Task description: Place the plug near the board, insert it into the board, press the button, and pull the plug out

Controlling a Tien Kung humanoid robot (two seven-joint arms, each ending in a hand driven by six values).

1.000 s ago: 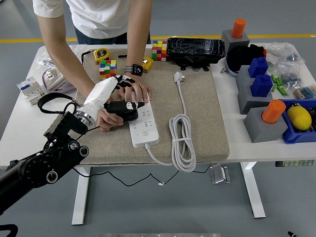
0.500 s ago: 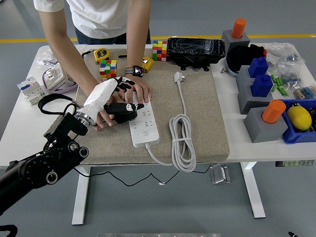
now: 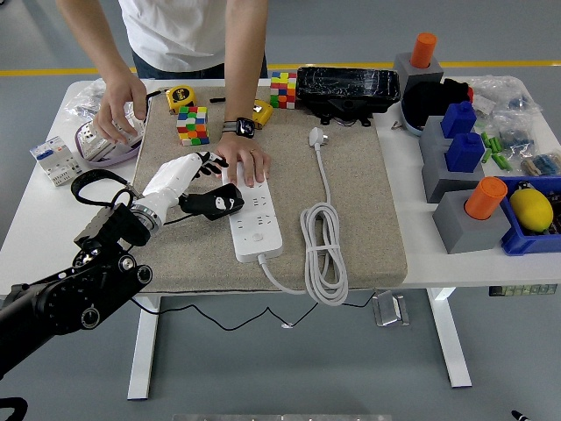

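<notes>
White table (image 3: 35, 219) with a beige mat (image 3: 368, 202) over its middle; grey floor behind.

Left arm enters from the lower left corner. Left hand (image 3: 180, 180), white-shelled with black fingers, sits over the mat's left part. Fingers stretched out, apart from a black plug (image 3: 213, 203), whose body projects from the hand toward the power strip. Plug tip is just beside the strip's left edge, near its upper half; whether they touch, cannot tell.

Power strip (image 3: 253, 219), white, lies just right of the hand, long axis running away from the robot. Its white cable (image 3: 323, 250) is coiled further right, with a white plug end (image 3: 316, 137) beyond the coil.

Person at the far side: one hand (image 3: 120, 107) rests well beyond the robot hand, at the table's left; the other hand (image 3: 245, 162), a watch on its wrist, presses flat on the strip's far end, just beyond the robot's fingers.

Right arm: not visible.
</notes>
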